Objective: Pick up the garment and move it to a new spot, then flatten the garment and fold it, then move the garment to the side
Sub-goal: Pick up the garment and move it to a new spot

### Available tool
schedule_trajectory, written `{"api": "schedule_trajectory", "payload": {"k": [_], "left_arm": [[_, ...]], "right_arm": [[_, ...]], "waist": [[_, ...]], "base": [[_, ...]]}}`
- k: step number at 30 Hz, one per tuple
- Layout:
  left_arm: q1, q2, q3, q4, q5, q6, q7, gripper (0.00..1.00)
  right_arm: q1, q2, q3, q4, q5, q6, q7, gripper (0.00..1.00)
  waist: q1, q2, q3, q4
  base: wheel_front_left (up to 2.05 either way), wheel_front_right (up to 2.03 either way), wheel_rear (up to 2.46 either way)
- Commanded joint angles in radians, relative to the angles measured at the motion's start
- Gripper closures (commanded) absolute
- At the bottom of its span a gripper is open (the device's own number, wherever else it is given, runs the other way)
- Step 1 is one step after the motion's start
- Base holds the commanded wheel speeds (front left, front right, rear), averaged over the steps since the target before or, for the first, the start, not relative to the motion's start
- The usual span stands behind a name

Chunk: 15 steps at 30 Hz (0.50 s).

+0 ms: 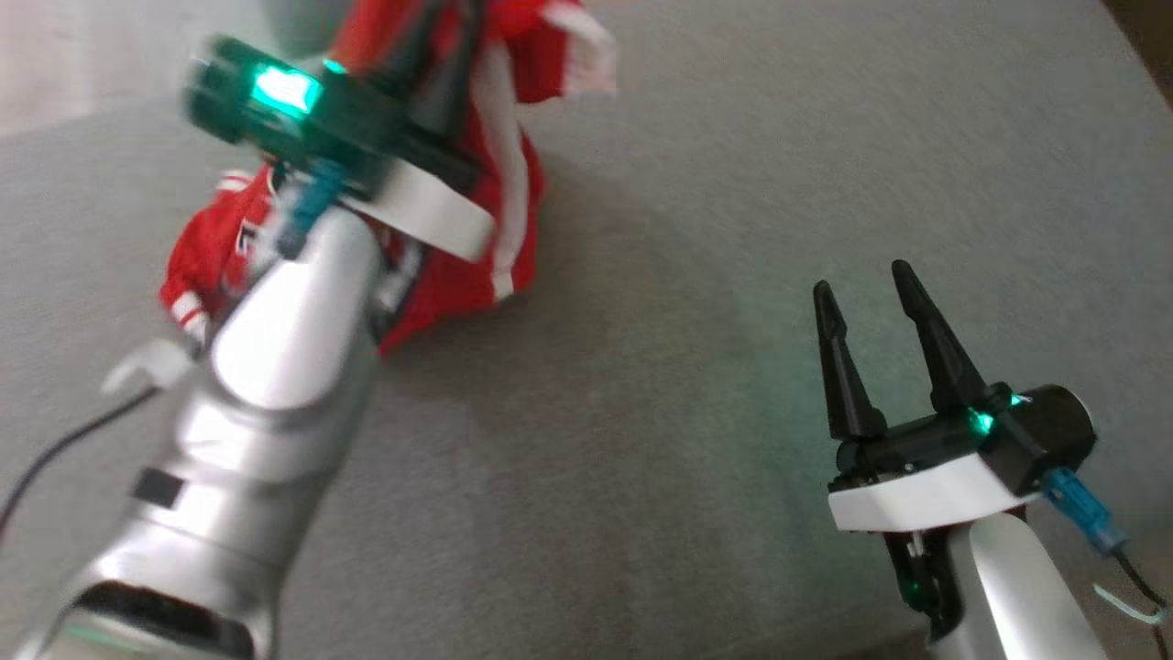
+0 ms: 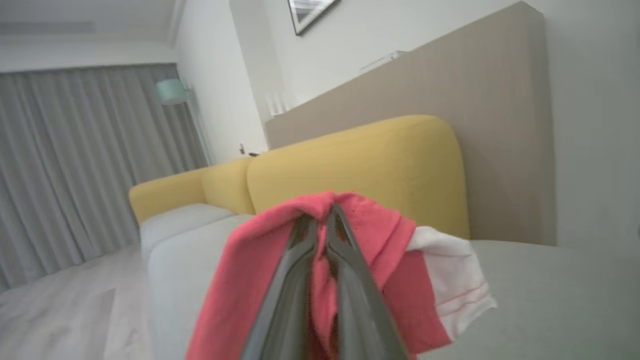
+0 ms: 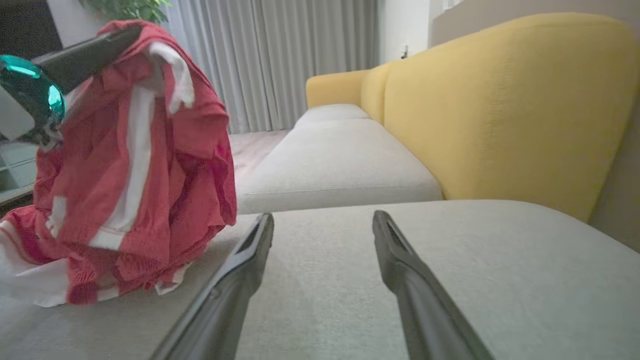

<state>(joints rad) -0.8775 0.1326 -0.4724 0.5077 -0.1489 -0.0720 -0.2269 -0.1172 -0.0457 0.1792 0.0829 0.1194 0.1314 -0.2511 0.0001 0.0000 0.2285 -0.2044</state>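
Observation:
The garment [image 1: 476, 266] is red mesh cloth with white stripes and white trim. My left gripper [image 1: 440, 55] is raised at the upper left of the head view, shut on a bunched fold of it. In the left wrist view the fingers [image 2: 350, 280] meet at their tips with the red cloth [image 2: 250, 280] draped over both sides. The garment [image 3: 150, 165] hangs from that gripper [image 3: 132, 32], and its lower folds rest on the grey cushion [image 3: 450, 280]. My right gripper [image 1: 861, 280] stands open at the lower right, well clear of the cloth. Its jaws [image 3: 324, 217] hold nothing.
The work surface is a wide grey sofa seat [image 1: 696, 183]. A yellow backrest [image 3: 500, 110] runs along one side, with a second seat cushion [image 3: 340, 165] beyond. Grey curtains [image 2: 90, 160] and pale wood floor [image 2: 60, 315] lie past the sofa's end.

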Motion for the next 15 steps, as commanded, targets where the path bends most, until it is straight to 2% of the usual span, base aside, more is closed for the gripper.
{"api": "schedule_trajectory", "payload": {"k": [1,7,8,9,15], "left_arm": [[-0.023,0.003,-0.003,-0.002,0.011,-0.007,-0.01,1.0],[0.083,-0.055,-0.143,0.142,0.025,-0.03,-0.005,0.98],[0.1,-0.062,-0.162,0.163,0.021,-0.033,-0.005,0.44],[0.115,-0.068,-0.177,0.179,0.014,-0.034,-0.007,0.0],[0.143,-0.081,-0.226,0.208,-0.051,-0.019,-0.024,0.0]], "right_arm": [[-0.03,-0.004,0.019,-0.036,0.012,-0.001,-0.011,0.0],[-0.024,-0.004,0.008,-0.031,0.011,-0.001,-0.011,0.0],[-0.024,-0.004,0.006,-0.029,0.009,-0.001,-0.011,0.0],[-0.024,-0.004,0.005,-0.028,0.008,-0.001,-0.011,0.0],[-0.02,-0.004,0.004,-0.023,-0.013,-0.001,-0.011,0.0]], "waist": [[-0.0001,0.0,0.064,-0.073],[-0.0001,0.0,0.061,-0.076],[-0.0001,0.0,0.058,-0.071],[-0.0001,0.0,0.054,-0.064],[-0.0001,0.0,0.026,-0.002]], "base": [[0.0,0.0,0.0],[0.0,0.0,0.0],[0.0,0.0,0.0],[0.0,0.0,0.0],[0.0,0.0,0.0]]}}
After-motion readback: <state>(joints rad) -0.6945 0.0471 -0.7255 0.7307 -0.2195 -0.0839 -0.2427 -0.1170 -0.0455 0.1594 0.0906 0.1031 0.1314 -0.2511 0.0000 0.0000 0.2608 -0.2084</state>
